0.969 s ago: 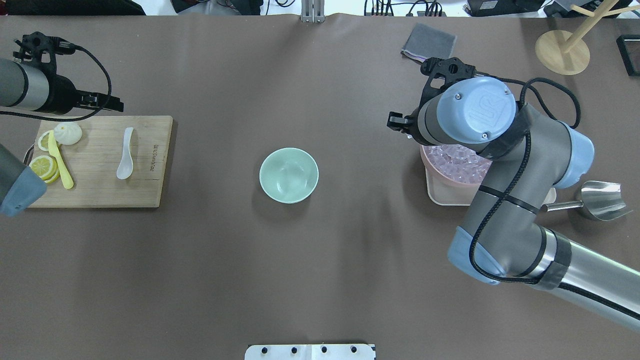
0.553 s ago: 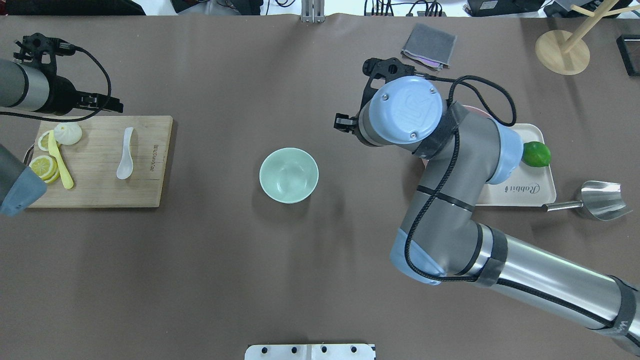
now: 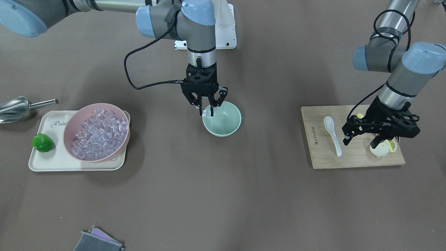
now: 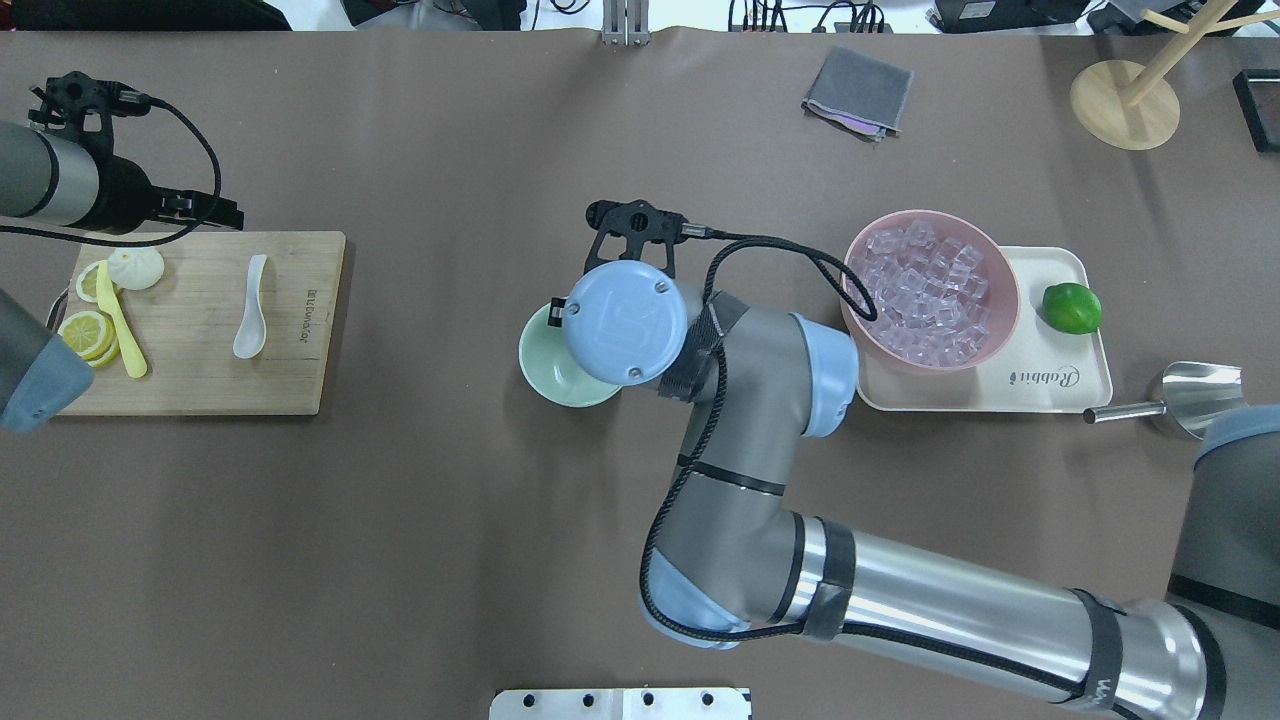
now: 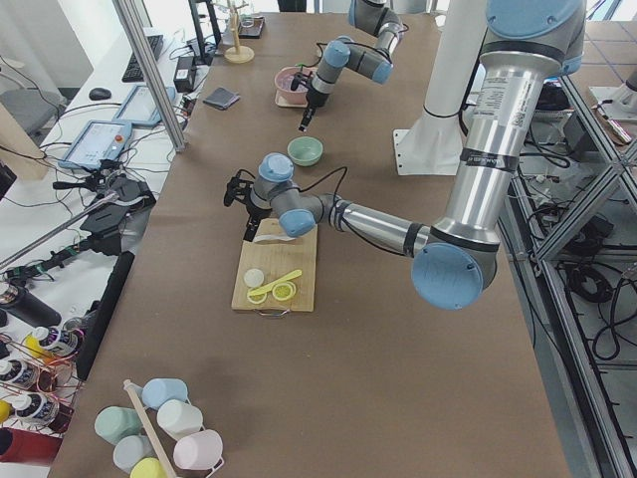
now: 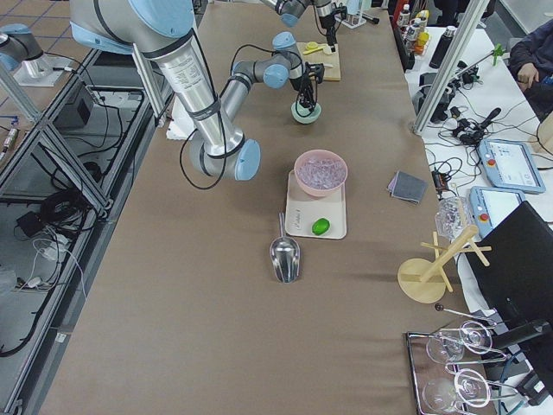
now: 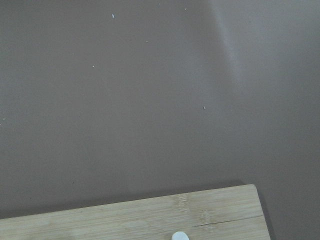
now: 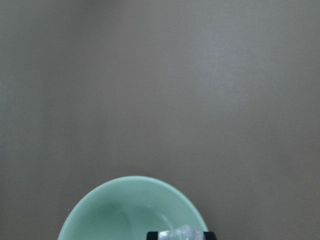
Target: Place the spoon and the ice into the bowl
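A free stretch of bench [image 3: 271, 195] lies between the bowl [image 3: 228, 128] and the cutting board [image 3: 352, 160], and nothing stands on it. A wider bare strip separates the bowl from the tray [image 3: 45, 164]. On the tray the pink bowl [image 3: 71, 122] is the tallest block, with the lime [image 3: 43, 143] next to it and the steel scoop [image 3: 14, 108] just beside the tray.

Over the bowl, the right gripper [image 3: 208, 111], closed on an ice cube [image 3: 208, 112], takes up the rim on the robot's right. The rest of the opening is uncovered from the front.

The spoon [image 3: 332, 134] has bare wood all round. The left gripper [image 3: 359, 142], jaws apart, hangs near it over the bun [image 3: 379, 150] end of the board.
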Controlling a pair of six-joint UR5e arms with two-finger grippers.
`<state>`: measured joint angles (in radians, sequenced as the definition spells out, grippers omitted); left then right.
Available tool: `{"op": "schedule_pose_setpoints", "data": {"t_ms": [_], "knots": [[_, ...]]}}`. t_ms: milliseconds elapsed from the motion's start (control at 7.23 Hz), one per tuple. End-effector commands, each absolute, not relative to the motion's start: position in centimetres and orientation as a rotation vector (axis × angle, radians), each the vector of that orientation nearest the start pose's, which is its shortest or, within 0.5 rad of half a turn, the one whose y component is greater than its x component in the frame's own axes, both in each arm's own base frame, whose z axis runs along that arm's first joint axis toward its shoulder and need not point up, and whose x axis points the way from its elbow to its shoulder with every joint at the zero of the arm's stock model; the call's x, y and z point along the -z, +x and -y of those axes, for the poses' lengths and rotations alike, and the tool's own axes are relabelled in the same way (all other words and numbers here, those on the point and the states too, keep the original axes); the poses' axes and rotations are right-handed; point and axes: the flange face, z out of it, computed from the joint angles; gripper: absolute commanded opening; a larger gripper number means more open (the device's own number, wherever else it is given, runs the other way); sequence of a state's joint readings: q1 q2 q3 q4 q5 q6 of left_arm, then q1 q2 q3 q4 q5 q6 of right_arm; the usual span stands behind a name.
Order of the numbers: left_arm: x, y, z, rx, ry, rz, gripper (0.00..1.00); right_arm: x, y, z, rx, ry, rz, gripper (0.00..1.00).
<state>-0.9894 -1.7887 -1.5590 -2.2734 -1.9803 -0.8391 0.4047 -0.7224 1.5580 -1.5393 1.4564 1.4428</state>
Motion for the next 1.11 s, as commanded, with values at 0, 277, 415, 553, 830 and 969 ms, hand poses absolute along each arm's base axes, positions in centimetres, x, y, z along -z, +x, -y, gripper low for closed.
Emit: {"op": "schedule_pose_setpoints", "data": {"t_ms": [0, 277, 415, 553, 830, 969], "knots": [[-48.0, 25.7, 56.1, 0.053, 0.422, -0.866, 0.97, -14.2, -65.0, 38.7, -0.271, 0.337, 0.781, 0.00], [-48.5, 25.7, 56.2, 0.056, 0.415, -0.860, 0.97, -14.5, -65.8, 38.1, -0.256, 0.336, 0.773, 0.14], [-48.8, 25.8, 56.2, 0.056, 0.410, -0.857, 0.97, -14.3, -65.7, 38.2, -0.263, 0.337, 0.778, 0.62], [-49.1, 25.8, 56.3, 0.059, 0.406, -0.853, 0.97, -14.0, -65.3, 38.7, -0.281, 0.367, 0.775, 0.99], [-49.7, 26.0, 56.5, 0.066, 0.395, -0.845, 0.98, -13.1, -62.6, 42.1, -0.334, 0.400, 0.783, 1.00], [-50.1, 26.4, 56.3, 0.127, 0.360, -0.852, 0.98, -12.6, -59.5, 45.5, -0.360, 0.388, 0.791, 1.00]]}}
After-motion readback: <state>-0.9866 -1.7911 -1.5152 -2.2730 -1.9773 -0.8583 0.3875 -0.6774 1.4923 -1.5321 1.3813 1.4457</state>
